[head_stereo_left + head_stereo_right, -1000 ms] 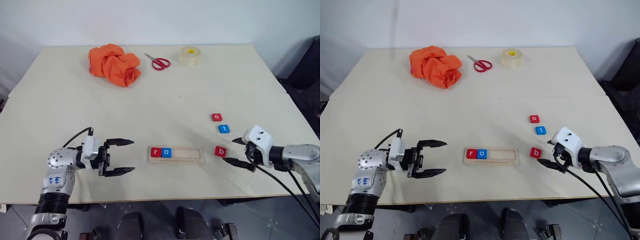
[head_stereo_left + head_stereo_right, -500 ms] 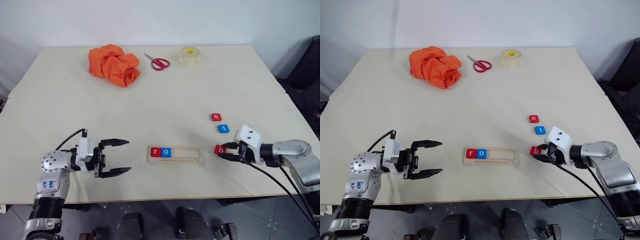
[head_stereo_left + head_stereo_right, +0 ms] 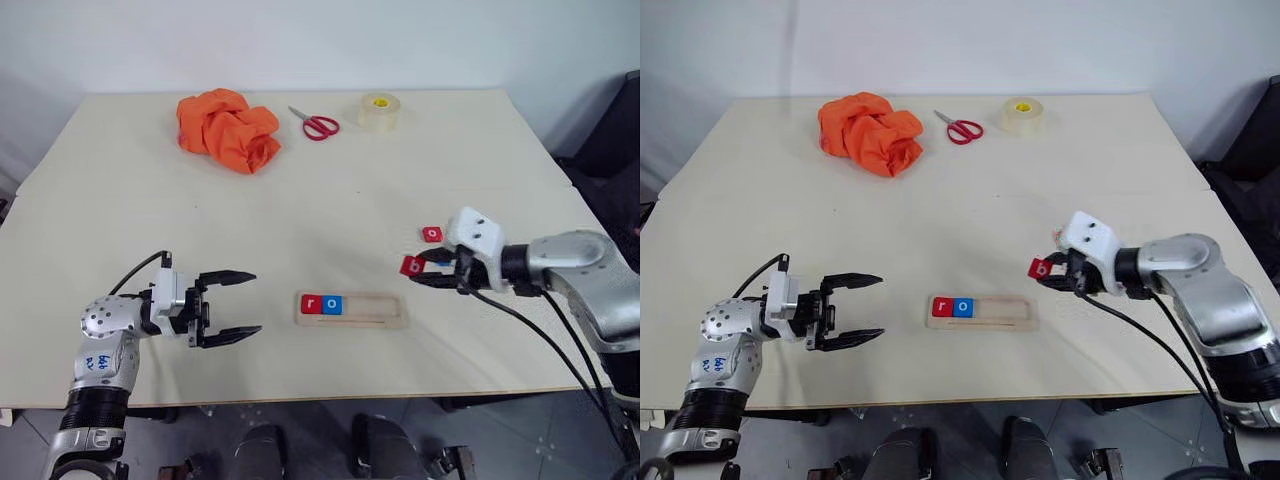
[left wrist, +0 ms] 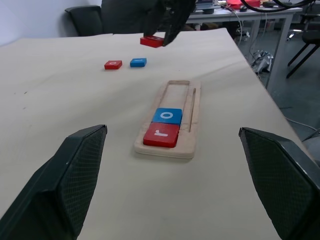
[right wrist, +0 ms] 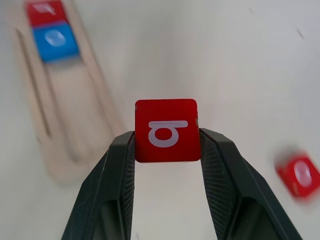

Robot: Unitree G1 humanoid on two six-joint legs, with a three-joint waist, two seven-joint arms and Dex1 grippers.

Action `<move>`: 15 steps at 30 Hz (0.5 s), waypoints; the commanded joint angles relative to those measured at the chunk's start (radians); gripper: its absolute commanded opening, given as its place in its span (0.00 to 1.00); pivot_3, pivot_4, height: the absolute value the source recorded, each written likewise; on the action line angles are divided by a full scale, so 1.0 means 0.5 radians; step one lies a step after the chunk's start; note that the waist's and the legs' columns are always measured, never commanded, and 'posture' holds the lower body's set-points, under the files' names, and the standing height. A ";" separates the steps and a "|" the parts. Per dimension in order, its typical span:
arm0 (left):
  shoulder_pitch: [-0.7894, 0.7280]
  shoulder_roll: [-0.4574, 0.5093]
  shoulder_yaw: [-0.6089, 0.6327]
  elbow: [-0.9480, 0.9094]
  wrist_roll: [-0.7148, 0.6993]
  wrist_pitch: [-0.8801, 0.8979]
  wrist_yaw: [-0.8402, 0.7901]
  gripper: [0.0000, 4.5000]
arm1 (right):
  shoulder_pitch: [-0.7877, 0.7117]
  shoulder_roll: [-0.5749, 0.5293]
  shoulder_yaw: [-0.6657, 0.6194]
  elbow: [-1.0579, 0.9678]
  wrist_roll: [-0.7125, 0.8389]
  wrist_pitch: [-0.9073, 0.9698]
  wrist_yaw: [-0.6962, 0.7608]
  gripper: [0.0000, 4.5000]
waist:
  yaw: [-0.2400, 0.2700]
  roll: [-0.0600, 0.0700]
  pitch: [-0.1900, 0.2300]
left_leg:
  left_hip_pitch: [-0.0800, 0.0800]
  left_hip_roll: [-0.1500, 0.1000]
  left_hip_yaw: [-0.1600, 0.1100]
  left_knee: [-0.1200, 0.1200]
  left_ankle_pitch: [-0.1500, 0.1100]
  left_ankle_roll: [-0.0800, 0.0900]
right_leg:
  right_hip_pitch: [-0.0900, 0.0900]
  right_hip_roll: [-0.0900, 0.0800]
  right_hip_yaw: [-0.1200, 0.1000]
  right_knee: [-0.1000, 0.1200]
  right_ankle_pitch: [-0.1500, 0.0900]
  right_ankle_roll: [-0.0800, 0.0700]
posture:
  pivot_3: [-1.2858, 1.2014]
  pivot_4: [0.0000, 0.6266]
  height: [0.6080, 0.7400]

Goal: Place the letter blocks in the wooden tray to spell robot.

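The red b block (image 5: 166, 130) hangs clear of the table, pinched between the right gripper (image 3: 424, 267)'s fingers. The wooden tray (image 3: 385, 310), long axis running three to nine, lies at seven o'clock from it, r and o already seated. The left gripper (image 3: 232, 305) waits spread, empty. The blue t block hides behind the right wrist.

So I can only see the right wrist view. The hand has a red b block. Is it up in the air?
Observer: Yes, the b block is held above the table by the right hand, beside the tray's far end.
Operator: What is in the tray?
Observer: The wooden tray has a red r, then a blue o; the rest is free.
Operator: What is the other hand doing?
Observer: The left hand is open, off the tray's r end, holding nothing.
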 commanded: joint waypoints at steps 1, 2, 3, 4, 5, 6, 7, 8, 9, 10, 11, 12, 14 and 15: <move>-0.041 -0.005 0.005 0.011 -0.007 -0.040 0.002 1.00 | -0.112 0.075 0.158 -0.100 -0.025 0.103 0.025 0.32 | 0.001 0.000 0.000 | -0.001 0.000 0.000 0.000 0.000 0.000 | -0.001 0.000 0.000 0.000 0.000 0.000 | 0.52 0.24 1.00; -0.039 -0.006 0.003 0.009 -0.008 -0.042 0.002 1.00 | -0.148 0.101 0.198 -0.117 -0.031 0.112 0.028 0.32 | 0.001 0.000 0.000 | -0.002 0.000 0.001 0.000 0.000 0.000 | -0.001 0.000 0.000 0.000 0.000 0.000 | 0.52 0.24 1.00; -0.039 -0.004 0.004 0.009 -0.009 -0.045 0.001 1.00 | -0.201 0.133 0.256 -0.128 -0.036 0.147 0.039 0.32 | 0.001 0.000 0.000 | -0.002 0.000 0.001 0.000 0.000 0.000 | -0.001 0.000 0.000 0.000 0.000 0.000 | 0.52 0.24 1.00; -0.043 -0.003 0.003 0.015 -0.008 -0.047 0.001 1.00 | -0.242 0.157 0.298 -0.128 -0.042 0.171 0.047 0.32 | 0.000 0.000 0.000 | -0.002 0.000 0.001 0.000 0.000 0.000 | -0.002 0.000 0.000 0.000 0.000 0.000 | 0.52 0.24 1.00; -0.042 0.001 0.006 0.016 -0.009 -0.050 0.000 1.00 | -0.276 0.176 0.338 -0.133 -0.049 0.184 0.058 0.32 | 0.000 0.000 0.000 | -0.002 0.000 0.002 0.000 0.000 0.000 | -0.003 0.000 0.000 0.000 0.000 0.000 | 0.52 0.24 1.00; -0.038 0.005 0.010 0.012 -0.011 -0.051 0.001 1.00 | -0.304 0.192 0.378 -0.138 -0.056 0.194 0.067 0.32 | 0.000 0.000 0.000 | -0.002 0.000 0.002 0.000 0.000 0.000 | -0.003 0.000 0.000 0.001 0.000 0.000 | 0.52 0.24 1.00; -0.028 0.009 0.014 0.003 -0.012 -0.053 0.006 1.00 | -0.325 0.208 0.412 -0.145 -0.065 0.209 0.068 0.32 | 0.000 0.000 0.000 | -0.002 0.000 0.002 0.000 0.000 0.000 | -0.003 0.000 0.000 0.001 0.000 0.000 | 0.52 0.24 1.00; -0.022 0.012 0.018 -0.003 -0.012 -0.055 0.009 1.00 | -0.343 0.225 0.438 -0.143 -0.075 0.220 0.064 0.32 | -0.001 0.000 0.000 | -0.002 0.000 0.002 0.000 0.000 0.000 | -0.003 0.000 0.000 0.001 0.000 0.000 | 0.52 0.24 1.00; -0.019 0.014 0.019 -0.006 -0.013 -0.056 0.011 1.00 | -0.355 0.234 0.453 -0.139 -0.080 0.229 0.060 0.32 | -0.001 0.000 0.000 | -0.002 0.000 0.002 0.000 -0.001 0.000 | -0.003 0.000 0.000 0.001 0.000 -0.001 | 0.52 0.24 1.00; -0.002 0.015 0.024 -0.023 -0.016 -0.055 0.019 1.00 | -0.375 0.241 0.506 -0.125 -0.118 0.219 0.063 0.32 | 0.000 0.000 0.000 | -0.002 0.000 0.002 0.000 -0.001 0.000 | -0.003 0.000 0.000 0.001 0.000 -0.001 | 0.52 0.24 1.00; 0.010 0.015 0.027 -0.035 -0.018 -0.054 0.024 1.00 | -0.388 0.244 0.542 -0.115 -0.146 0.210 0.066 0.32 | 0.000 0.000 0.000 | -0.002 0.000 0.002 0.000 -0.001 0.000 | -0.003 0.000 0.000 0.001 0.000 -0.001 | 0.52 0.24 1.00; 0.020 0.015 0.029 -0.045 -0.019 -0.053 0.030 1.00 | -0.398 0.244 0.581 -0.105 -0.177 0.196 0.072 0.32 | 0.000 0.000 0.000 | -0.002 0.000 0.002 0.000 -0.001 0.000 | -0.003 0.000 0.000 0.001 0.000 -0.001 | 0.52 0.24 1.00; 0.029 0.015 0.030 -0.054 -0.020 -0.051 0.037 1.00 | -0.405 0.244 0.621 -0.090 -0.214 0.178 0.080 0.32 | -0.001 0.000 0.000 | -0.002 0.000 0.002 0.000 -0.001 0.000 | -0.003 0.000 0.000 0.001 0.000 -0.001 | 0.52 0.24 1.00; 0.036 0.015 0.030 -0.059 -0.020 -0.052 0.042 1.00 | -0.404 0.250 0.635 -0.083 -0.228 0.171 0.079 0.32 | 0.000 0.000 0.000 | -0.002 0.000 0.002 0.000 -0.001 0.000 | -0.003 0.000 0.000 0.001 0.000 -0.001 | 0.52 0.24 1.00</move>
